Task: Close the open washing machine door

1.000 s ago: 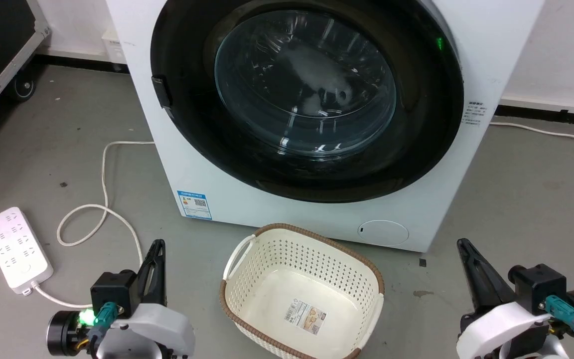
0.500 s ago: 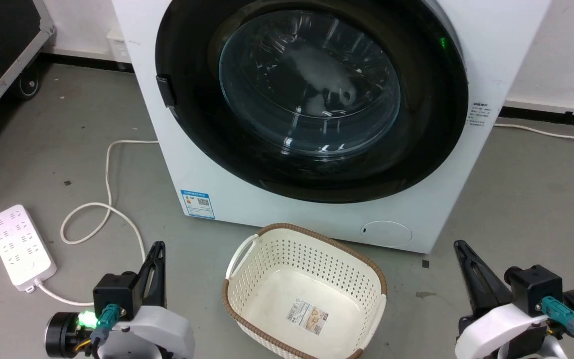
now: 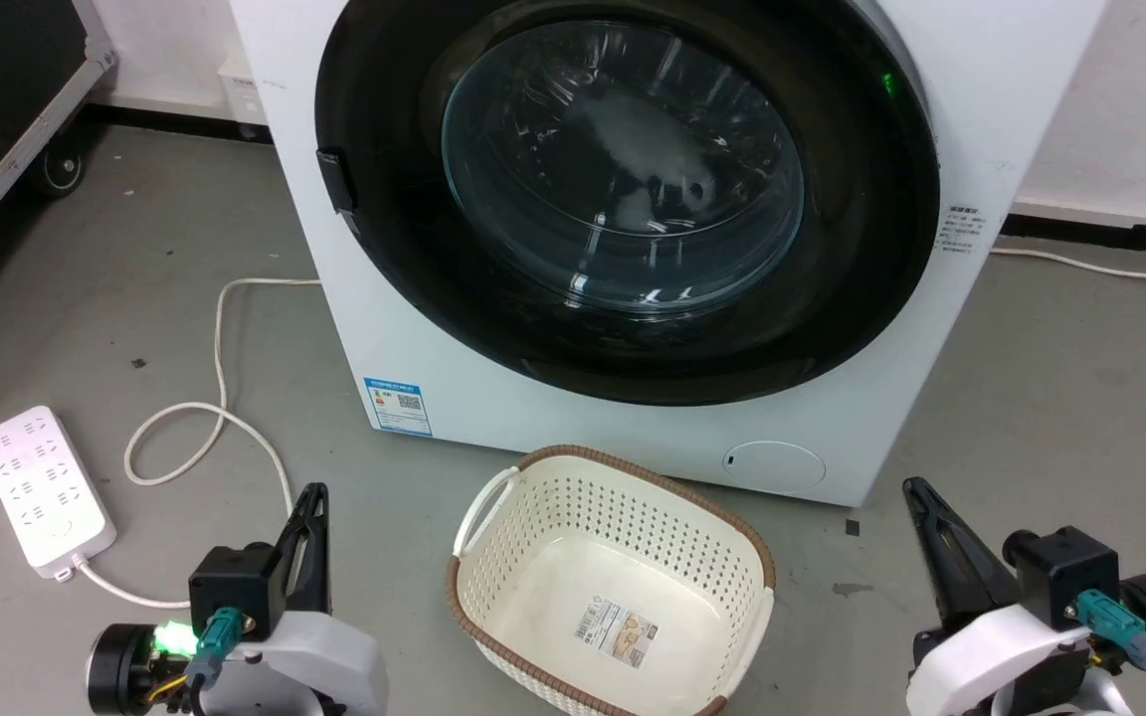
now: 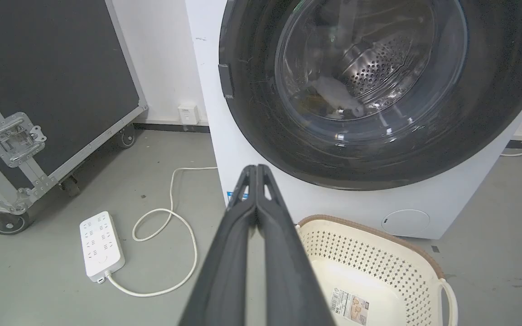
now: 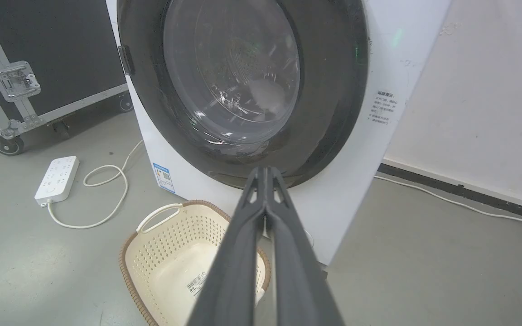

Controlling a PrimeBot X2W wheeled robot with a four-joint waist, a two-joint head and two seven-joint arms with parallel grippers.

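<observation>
The white washing machine (image 3: 493, 388) stands before me. Its glossy black door (image 3: 861, 239) lies flat against the front, and the steel drum shows through the glass window (image 3: 623, 169). A small black latch tab (image 3: 337, 181) sits on the door's left rim. My left gripper (image 3: 314, 494) is shut and holds nothing, low at the lower left, well short of the machine. My right gripper (image 3: 914, 487) is also shut and holds nothing, at the lower right near the machine's corner. The left wrist view has the left gripper (image 4: 256, 168) pointing at the door (image 4: 261, 117). The right wrist view has the right gripper (image 5: 265, 170) below the door (image 5: 333, 90).
A cream perforated basket (image 3: 613, 467) with a brown rim sits on the floor between my grippers, right before the machine. A white power strip (image 3: 44, 492) and its looped cable (image 3: 220, 328) lie at the left. A black flight case (image 4: 52, 68) on wheels stands far left.
The scene beyond my grippers has drifted slightly right, so the camera moved. The door and the basket keep their places relative to each other, but have shifted slightly right relative to both grippers.
</observation>
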